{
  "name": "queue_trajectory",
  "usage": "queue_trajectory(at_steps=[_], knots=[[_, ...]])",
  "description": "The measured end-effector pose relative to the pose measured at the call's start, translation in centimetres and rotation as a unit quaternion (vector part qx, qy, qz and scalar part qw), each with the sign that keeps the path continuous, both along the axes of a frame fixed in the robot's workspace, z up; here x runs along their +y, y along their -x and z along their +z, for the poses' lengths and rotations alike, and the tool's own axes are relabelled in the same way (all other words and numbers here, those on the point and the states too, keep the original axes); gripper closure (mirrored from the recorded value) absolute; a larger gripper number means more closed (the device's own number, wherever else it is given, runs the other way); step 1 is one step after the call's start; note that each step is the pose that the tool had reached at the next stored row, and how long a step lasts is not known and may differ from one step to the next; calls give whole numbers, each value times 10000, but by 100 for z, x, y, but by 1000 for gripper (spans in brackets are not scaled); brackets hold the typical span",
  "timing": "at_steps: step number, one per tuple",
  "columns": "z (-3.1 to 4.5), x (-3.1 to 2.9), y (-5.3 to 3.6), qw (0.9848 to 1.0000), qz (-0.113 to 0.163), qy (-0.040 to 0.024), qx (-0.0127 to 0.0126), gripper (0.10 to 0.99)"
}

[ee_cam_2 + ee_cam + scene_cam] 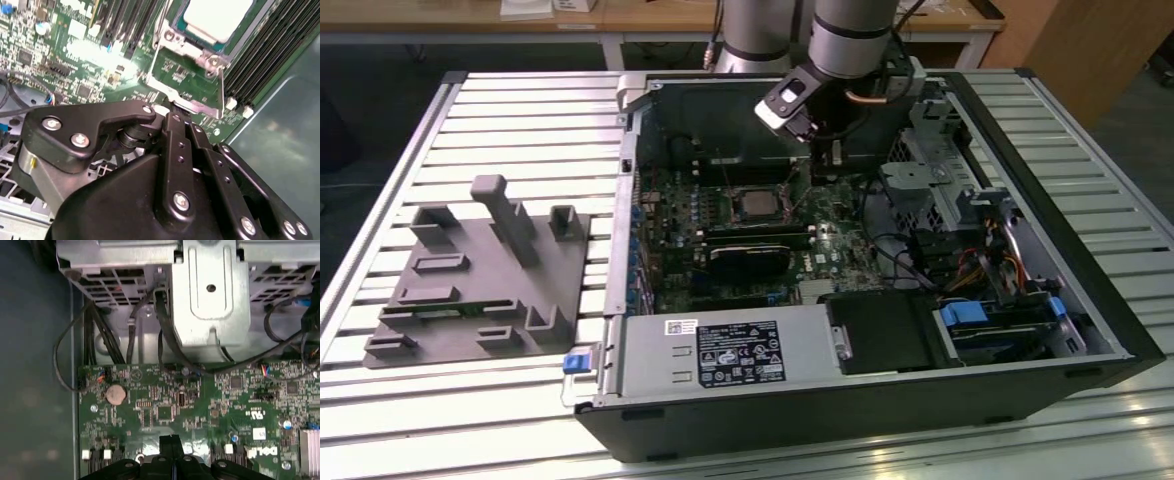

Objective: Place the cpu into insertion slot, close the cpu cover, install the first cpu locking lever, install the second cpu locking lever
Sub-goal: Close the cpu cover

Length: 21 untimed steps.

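Open black metal computer case (854,425) on slatted silvery tabletop (520,110), green motherboard (150,405) inside. Seated flat, face up, in square silver-rimmed insertion slot (730,206): small square dull-silvery cpu (217,17), thin metal cpu cover (197,52) raised open beside it. Just beyond, black tool (170,440), pinched narrow, holding nothing, above the board.

"What sort of place is this? A repair shop?"

"More a robotics lab, I'd say. Look at the table (480,110): ribbed aluminium slats from end to end, and a grey industrial robot arm (851,40) stands at its far side."

"And the desktop computer (854,425) lying on it, side panel off, motherboard (847,250) bare?"

"That fits too. Beside it sits a grey moulded fixture (480,270) with posts and slots. Behind all that are plain wooden workbenches (654,15) on white legs. It's not a home or an office."
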<state>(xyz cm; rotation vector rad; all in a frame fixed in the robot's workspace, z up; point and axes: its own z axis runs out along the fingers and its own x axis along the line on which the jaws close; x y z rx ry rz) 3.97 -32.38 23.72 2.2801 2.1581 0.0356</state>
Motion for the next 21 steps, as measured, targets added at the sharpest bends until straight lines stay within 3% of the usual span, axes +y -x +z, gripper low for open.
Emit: queue_trajectory(at_steps=[21], knots=[[-7, 1, 557, 10000, -1, -13, -2, 980]])
